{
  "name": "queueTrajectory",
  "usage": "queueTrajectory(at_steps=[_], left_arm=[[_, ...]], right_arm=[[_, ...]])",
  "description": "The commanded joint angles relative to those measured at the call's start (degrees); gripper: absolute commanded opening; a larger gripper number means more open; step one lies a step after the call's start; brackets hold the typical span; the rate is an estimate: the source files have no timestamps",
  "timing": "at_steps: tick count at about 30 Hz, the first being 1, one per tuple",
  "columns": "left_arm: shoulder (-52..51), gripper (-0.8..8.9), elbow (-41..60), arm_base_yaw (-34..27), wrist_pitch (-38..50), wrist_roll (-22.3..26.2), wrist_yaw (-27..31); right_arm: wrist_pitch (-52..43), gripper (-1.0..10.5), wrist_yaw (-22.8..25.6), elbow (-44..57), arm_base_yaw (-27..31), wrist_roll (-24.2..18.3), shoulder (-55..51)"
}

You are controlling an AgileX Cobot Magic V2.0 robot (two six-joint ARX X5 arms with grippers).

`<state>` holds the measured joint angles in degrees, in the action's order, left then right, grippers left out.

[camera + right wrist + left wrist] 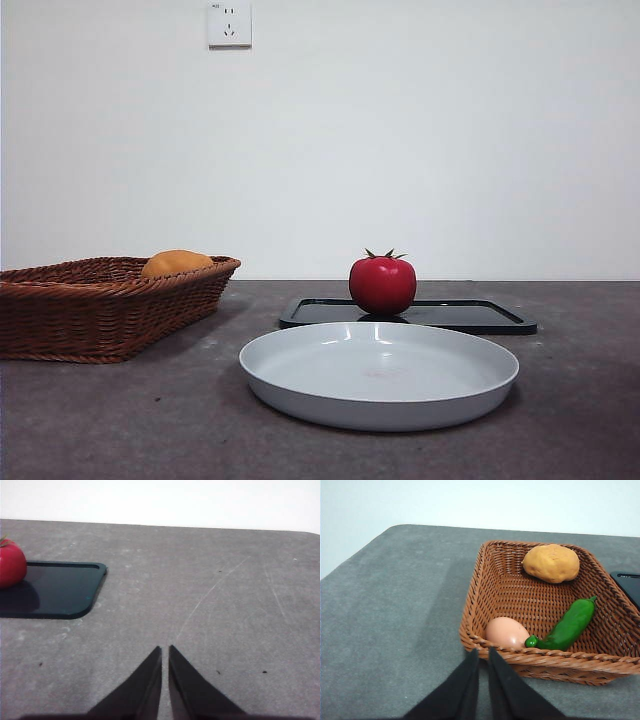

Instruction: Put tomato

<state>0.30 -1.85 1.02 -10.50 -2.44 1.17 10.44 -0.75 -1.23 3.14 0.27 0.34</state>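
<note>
Tomato (382, 285) upright on black tray (480, 315): glossy, likely slippery; grip across its widest part. Both grippers' jaws pressed together, idle.

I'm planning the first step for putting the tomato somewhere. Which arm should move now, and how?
Probably the right gripper: its wrist view shows the tomato on the black tray, while the left gripper faces the wicker basket. Both sets of jaws are shut and neither touches anything, so a fair first move is to open the right jaws and reach toward the tomato.
</note>
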Motion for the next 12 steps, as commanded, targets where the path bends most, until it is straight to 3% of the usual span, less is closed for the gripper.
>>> queueTrajectory(at_steps=[1,12], left_arm=[[-0.11,0.3,1.16,-0.04,-0.24,0.37,-0.04],[-0.11,0.3,1.16,-0.04,-0.24,0.35,-0.04]], right_arm=[[-0.15,0.2,0.33,0.61,0.17,0.96,-0.13],[-1.66,0.2,0.17,0.59,0.15,0.87,-0.13]])
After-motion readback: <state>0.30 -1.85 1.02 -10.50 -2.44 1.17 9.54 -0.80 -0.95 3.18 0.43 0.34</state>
